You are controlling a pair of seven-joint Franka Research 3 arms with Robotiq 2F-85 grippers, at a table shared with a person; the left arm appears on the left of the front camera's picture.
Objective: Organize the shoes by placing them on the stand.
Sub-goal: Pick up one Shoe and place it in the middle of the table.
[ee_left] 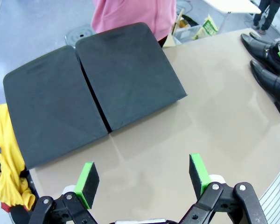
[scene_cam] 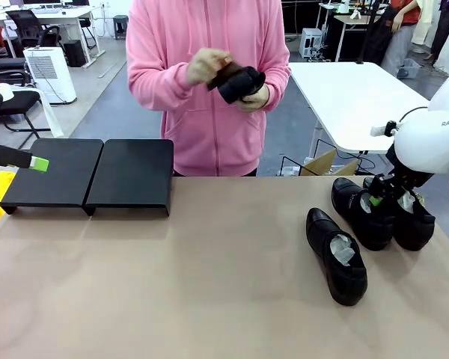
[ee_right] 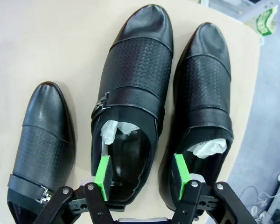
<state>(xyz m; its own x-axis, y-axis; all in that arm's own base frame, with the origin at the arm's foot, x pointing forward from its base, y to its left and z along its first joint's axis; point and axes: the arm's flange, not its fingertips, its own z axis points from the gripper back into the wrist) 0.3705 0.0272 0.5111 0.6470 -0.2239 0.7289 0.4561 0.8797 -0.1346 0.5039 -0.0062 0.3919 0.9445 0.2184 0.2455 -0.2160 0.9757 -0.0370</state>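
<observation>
The left pincer has its pads apart and holds nothing. It hangs above the bare worktop, just on the robot's side of the stand. The stand consists of two matte black platforms set side by side at the far left of the worktop, in front of the person.

The right pincer has its pads apart and is positioned at the heel ends of two shoes near the right edge of the worktop. One pad sits inside the opening of the middle shoe, along its wall. The other pad is at the opening of the outer shoe. Contact cannot be confirmed. These two shoes lie side by side, touching, toes pointing the same way. A third shoe lies just beside them, nearer the worktop centre. Each holds crumpled white paper.

The fourth shoe is off the worktop, held at chest height in the person's hands, with a brown brush against it.
</observation>
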